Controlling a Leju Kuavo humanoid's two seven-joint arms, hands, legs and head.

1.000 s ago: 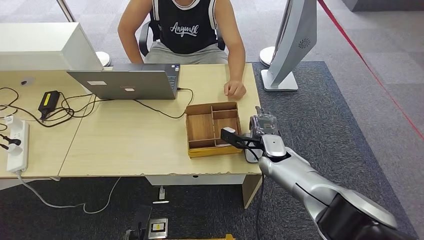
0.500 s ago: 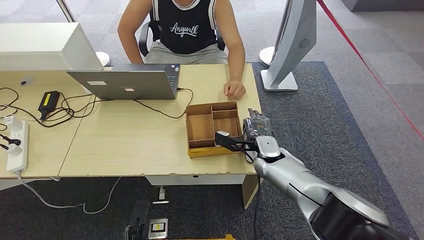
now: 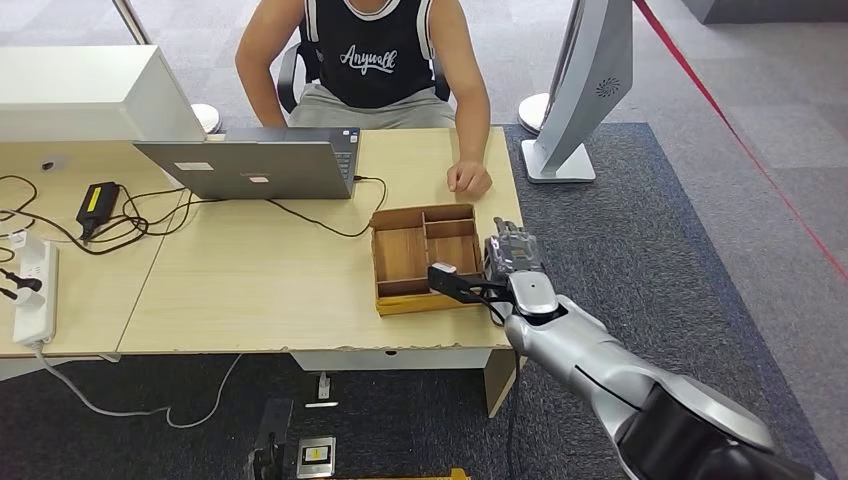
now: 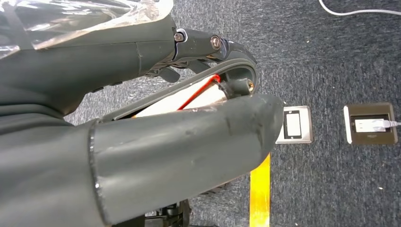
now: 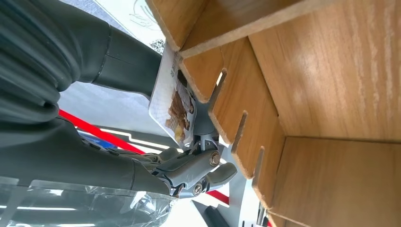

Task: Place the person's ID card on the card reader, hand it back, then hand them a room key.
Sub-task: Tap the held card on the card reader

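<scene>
A white power strip [image 3: 33, 283] lies at the far left of the desk [image 3: 250, 290], with a black charger [image 3: 97, 203] and tangled cables beside it. Further right an open laptop [image 3: 255, 166] stands at the desk's far edge, its back to the robot. A person in a dark sleeveless top [image 3: 372, 50] sits across the desk, one hand [image 3: 468, 177] resting on the wood near the far right corner.

Just in front of that hand sits a wooden tray [image 3: 400, 256] with several compartments. The right hand [image 3: 505, 268] is just beyond the tray's right side, its wrist camera jutting out over the near right compartment. In the right wrist view a card [image 5: 171, 94] with a printed picture is pinched between thumb and dark fingers [image 5: 196, 168], right at the tray's slotted wall [image 5: 236, 113] — whether it touches the wood cannot be told.

The left hand [image 4: 142, 142] hangs above dark carpet; whether it is open or closed cannot be told.
</scene>
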